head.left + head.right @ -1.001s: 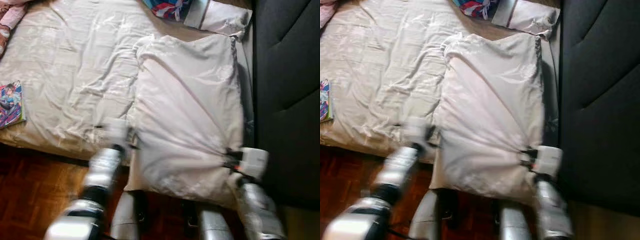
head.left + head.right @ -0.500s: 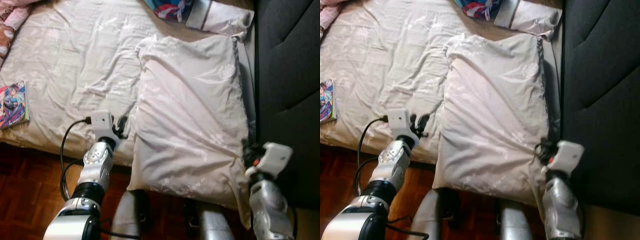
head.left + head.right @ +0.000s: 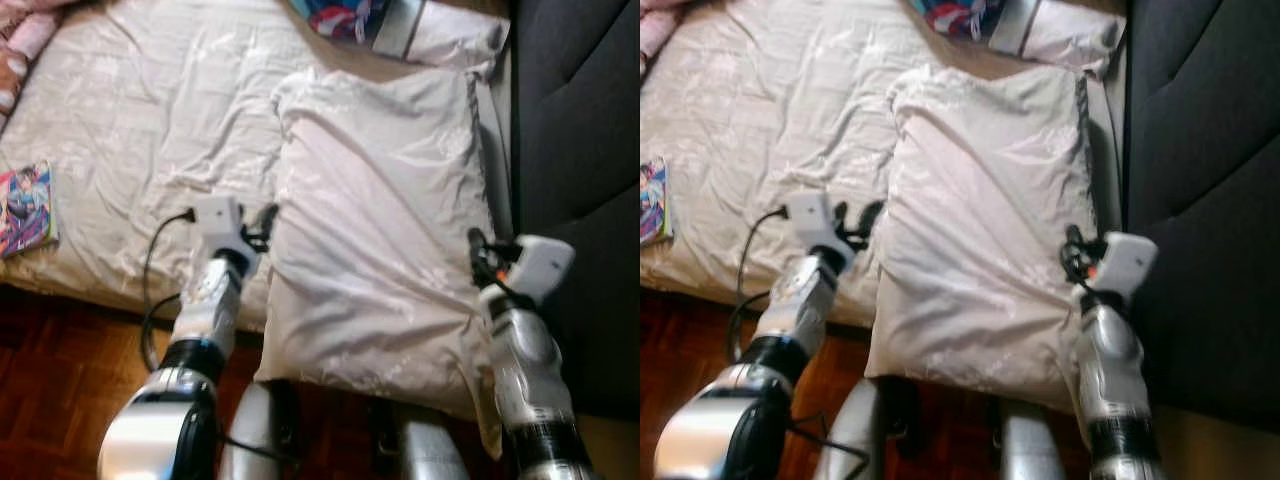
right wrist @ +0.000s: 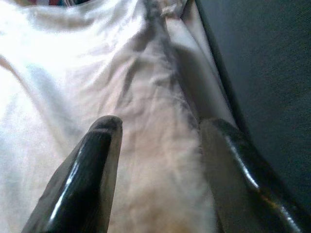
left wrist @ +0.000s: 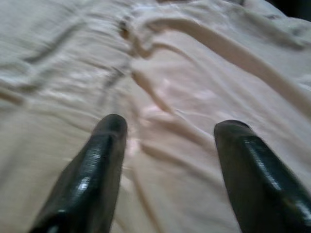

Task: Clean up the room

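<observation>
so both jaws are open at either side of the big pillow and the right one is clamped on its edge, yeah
Not quite. The right gripper is not clamped on anything: the right wrist view shows its jaws spread apart over the edge of the big pillow, gripping no fabric. The rest holds: the left gripper is open too, at the pillow's other side.

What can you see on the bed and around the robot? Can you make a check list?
Surface: bed sheet, cream, wrinkled.
Job's things: big pillow lying on the sheet, near end overhanging the bed edge.
Clutter: comic book at the left edge; small pillow and colourful item at the far end.
Grippers: left gripper open at the big pillow's left edge; right gripper open at its right edge.
Cables: black cable on the left arm.
Surroundings: dark headboard on the right, wood floor.
</observation>
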You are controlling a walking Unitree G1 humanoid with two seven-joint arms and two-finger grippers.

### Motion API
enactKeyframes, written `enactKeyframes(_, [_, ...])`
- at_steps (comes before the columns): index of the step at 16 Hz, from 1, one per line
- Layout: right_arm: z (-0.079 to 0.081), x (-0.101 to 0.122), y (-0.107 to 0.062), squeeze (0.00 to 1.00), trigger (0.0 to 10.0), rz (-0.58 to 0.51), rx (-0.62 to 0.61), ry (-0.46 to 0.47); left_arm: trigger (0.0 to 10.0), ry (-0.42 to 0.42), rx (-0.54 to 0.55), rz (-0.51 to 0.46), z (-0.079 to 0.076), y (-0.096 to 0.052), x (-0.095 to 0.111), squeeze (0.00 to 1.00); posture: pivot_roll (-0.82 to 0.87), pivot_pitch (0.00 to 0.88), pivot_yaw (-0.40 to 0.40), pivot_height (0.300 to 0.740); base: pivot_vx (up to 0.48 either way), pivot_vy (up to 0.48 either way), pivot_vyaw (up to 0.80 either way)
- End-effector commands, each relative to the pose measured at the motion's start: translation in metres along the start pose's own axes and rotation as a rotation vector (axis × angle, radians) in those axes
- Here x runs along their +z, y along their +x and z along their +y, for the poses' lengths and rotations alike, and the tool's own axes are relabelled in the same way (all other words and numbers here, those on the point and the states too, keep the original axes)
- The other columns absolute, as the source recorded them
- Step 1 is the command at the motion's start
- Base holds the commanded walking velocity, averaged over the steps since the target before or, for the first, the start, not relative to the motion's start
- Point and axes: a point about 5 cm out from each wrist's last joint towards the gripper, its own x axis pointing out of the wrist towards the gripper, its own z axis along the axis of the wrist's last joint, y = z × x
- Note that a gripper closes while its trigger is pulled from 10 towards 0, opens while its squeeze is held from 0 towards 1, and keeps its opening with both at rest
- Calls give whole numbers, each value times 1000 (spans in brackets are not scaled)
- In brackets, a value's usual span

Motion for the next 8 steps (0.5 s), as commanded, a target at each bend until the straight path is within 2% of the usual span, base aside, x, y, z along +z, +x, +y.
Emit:
enactKeyframes(1, [-2,-15,-1,0,10000,80,-6,-4,10000,-68,3,62,2,-3,-13,0,-59,469,55,661,0,0,0])
enactKeyframes(3, [-1,-20,8,0,10000,154,-11,-14,10000,-88,5,102,-3,2,-15,0,-57,481,54,661,0,0,0])
enactKeyframes(5, [1,-21,14,0,10000,184,9,-21,10000,-96,16,126,-4,4,-16,0,-57,490,51,661,0,0,0])
enactKeyframes(6, [1,-23,18,90,10000,216,9,-20,10000,-92,51,143,-2,5,-18,0,-58,500,44,661,0,0,0])
enactKeyframes(7, [2,-24,19,376,10000,231,15,-19,10000,-108,68,149,-1,5,-19,0,-58,501,43,661,0,0,0])
enactKeyframes(8, [1,-28,20,1000,10000,270,23,-31,10000,-160,88,175,-1,3,-24,0,-59,506,37,661,0,0,0])
